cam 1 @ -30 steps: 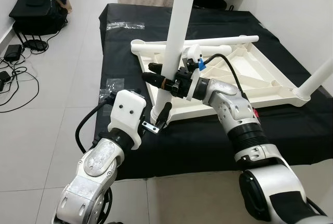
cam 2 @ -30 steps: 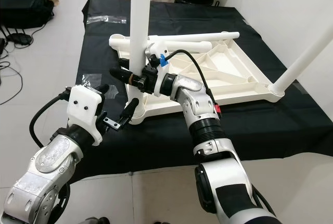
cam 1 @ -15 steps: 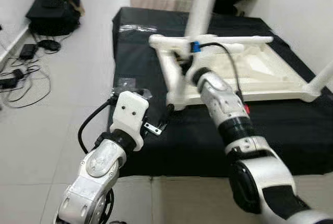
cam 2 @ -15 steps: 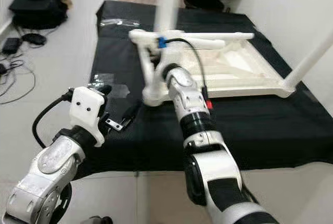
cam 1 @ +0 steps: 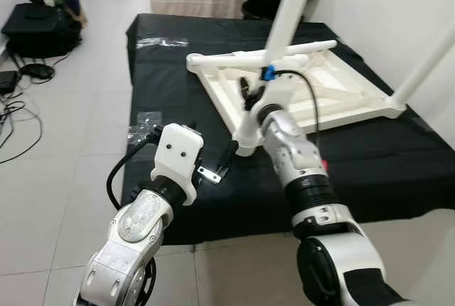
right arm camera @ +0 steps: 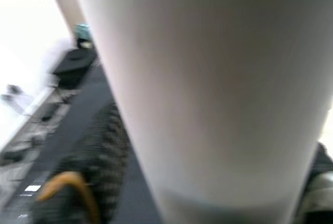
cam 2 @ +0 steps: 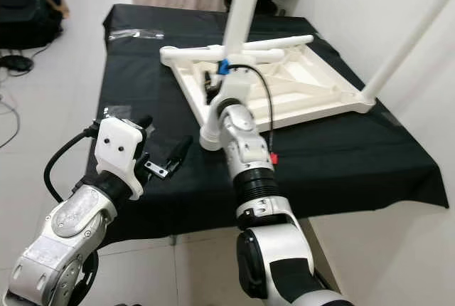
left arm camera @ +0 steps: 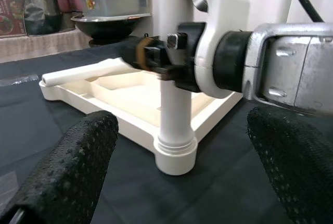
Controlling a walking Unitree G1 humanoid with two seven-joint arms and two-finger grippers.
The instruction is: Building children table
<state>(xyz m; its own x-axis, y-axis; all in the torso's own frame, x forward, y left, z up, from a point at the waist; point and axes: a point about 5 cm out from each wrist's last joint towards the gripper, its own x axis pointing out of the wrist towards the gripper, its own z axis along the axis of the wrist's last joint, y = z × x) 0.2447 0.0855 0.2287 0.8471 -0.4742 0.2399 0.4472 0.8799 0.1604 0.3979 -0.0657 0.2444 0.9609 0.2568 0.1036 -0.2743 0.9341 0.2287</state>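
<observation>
Lying upside down on a black cloth, the white children's table top has its ribbed underside facing up, its long axis running from the near corner away and toward the robot's right. A white table leg stands nearly upright in the near corner socket, tilted slightly to the right at its upper end; a second leg rises at the near right corner, and a third leg lies flat along the far edge of the top. The cloth covers a low platform on a pale tiled floor, with a black bag and cables near the left wall and a white wall on the right. The right gripper is at the upright leg above the socket, its black fingers closed around the shaft; the right wrist view shows the leg pressed close between the fingers. The left gripper, fingers spread apart, hovers low over the cloth just in front of the socket, not touching it. A clear plastic bag lies on the cloth near the left arm.
</observation>
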